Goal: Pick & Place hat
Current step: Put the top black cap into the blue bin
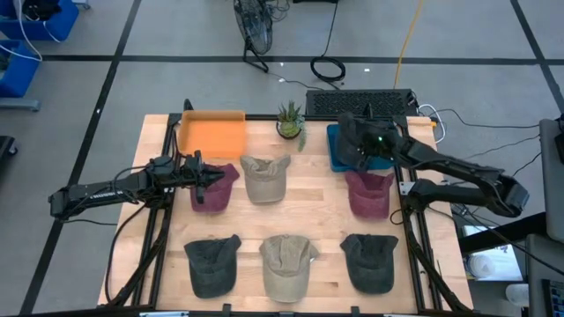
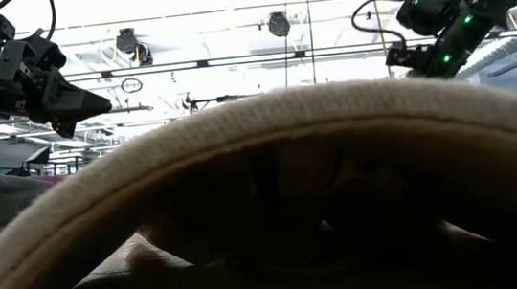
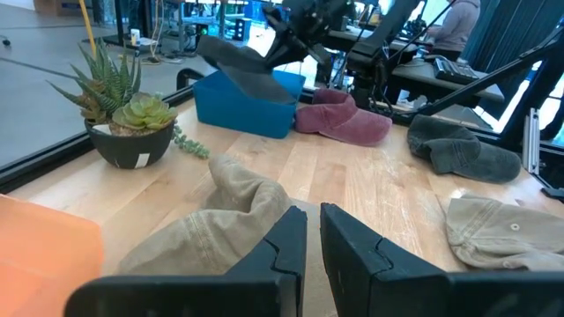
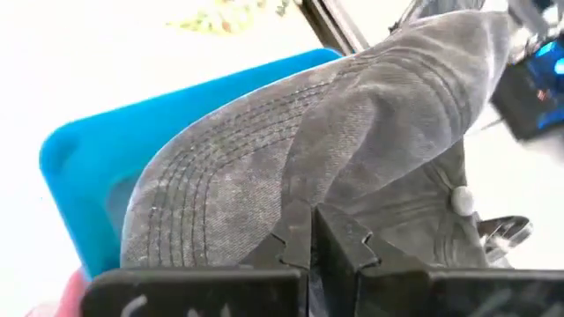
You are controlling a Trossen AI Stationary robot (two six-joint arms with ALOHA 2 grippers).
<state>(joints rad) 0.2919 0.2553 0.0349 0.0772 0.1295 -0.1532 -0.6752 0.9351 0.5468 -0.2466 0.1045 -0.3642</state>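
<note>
R gripper (image 4: 308,231) pinches faded grey denim cap (image 4: 352,132) above blue plastic bin (image 1: 339,150), table's 1 o'clock. Judgement: centre over bin before release. L gripper (image 3: 313,238) pressed together, idle.

In the low view a tan cap's brim (image 2: 270,162) fills much of the picture, hiding most of the worktop and most other hats behind it. The right wrist view shows only part of the grey hat (image 4: 352,132) — it is partly hidden by the gripper and covers most of the blue bin (image 4: 79,167). From above, the right tool (image 1: 363,145) hides part of that hat and much of the bin.
</note>
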